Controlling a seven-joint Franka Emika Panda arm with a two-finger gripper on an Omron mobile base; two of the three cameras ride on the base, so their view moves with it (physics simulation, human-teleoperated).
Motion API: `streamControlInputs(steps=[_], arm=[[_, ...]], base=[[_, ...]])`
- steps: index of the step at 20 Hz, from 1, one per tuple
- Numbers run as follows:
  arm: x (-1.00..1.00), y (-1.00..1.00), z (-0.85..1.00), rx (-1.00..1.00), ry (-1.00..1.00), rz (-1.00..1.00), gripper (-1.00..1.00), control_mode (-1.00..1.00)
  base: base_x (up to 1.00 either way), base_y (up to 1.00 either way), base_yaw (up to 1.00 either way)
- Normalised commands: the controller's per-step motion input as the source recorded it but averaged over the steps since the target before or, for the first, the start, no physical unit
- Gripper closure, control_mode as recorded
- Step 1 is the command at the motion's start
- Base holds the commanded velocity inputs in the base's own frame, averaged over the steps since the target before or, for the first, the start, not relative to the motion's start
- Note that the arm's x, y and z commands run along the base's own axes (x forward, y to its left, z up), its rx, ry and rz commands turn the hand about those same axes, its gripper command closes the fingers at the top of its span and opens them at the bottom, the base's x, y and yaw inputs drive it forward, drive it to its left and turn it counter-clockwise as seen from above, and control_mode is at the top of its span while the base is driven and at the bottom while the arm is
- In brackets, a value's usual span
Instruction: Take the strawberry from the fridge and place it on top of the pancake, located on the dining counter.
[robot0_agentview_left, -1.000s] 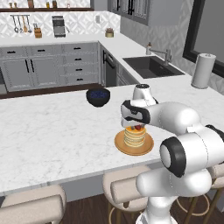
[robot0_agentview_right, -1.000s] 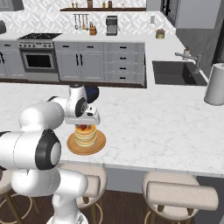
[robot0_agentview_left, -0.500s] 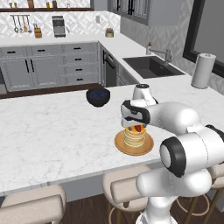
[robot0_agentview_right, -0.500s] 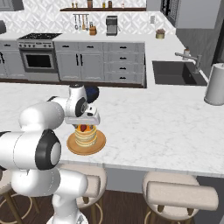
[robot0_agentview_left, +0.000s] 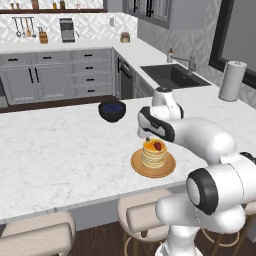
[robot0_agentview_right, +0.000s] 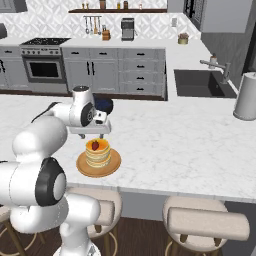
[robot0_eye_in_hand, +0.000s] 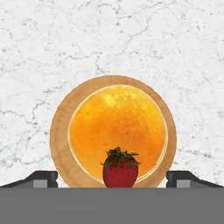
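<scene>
The strawberry (robot0_eye_in_hand: 120, 170) lies on its side on the near edge of the golden pancake (robot0_eye_in_hand: 118, 127), which is stacked on a round wooden plate (robot0_eye_in_hand: 59, 131). My gripper (robot0_eye_in_hand: 112, 179) hangs just above it, open. Its dark fingertips (robot0_eye_in_hand: 43, 178) stand wide to either side and touch nothing. From the base, the strawberry (robot0_agentview_left: 158, 146) tops the pancake (robot0_agentview_left: 154, 156) under my gripper (robot0_agentview_left: 151, 139) on the marble dining counter (robot0_agentview_left: 60, 155). The other side shows the strawberry (robot0_agentview_right: 95, 145), pancake (robot0_agentview_right: 98, 156) and gripper (robot0_agentview_right: 91, 134) alike. The fridge is out of view.
A dark blue bowl (robot0_agentview_left: 112, 111) stands on the counter just beyond the plate. A paper towel roll (robot0_agentview_left: 232, 80) is at the far right, near the dark sink (robot0_agentview_left: 172, 76). Beige stools (robot0_agentview_left: 37, 235) line the counter's near edge.
The fingers have spread apart and let go of the strawberry, which stays on the pancake. The arm has moved up and back.
</scene>
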Motion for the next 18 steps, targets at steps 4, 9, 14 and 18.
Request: streamControlInputs(steps=[4, 9, 14, 18], arm=[[-0.84, 0.02, 0.66, 0.0, -0.11, 0.04, -1.0, -1.0], [-1.0, -0.04, 0.41, 0.0, -0.22, 0.0, -1.0, -1.0], [-1.0, 0.04, 0.46, -0.01, -0.18, 0.0, -1.0, -1.0], [-0.99, 0.63, 0.37, -0.15, -0.02, 0.03, -1.0, -1.0]], base=[[0.0, 0.0, 0.0], [0.0, 0.0, 0.0], [0.0, 0.0, 0.0], [0.0, 0.0, 0.0]])
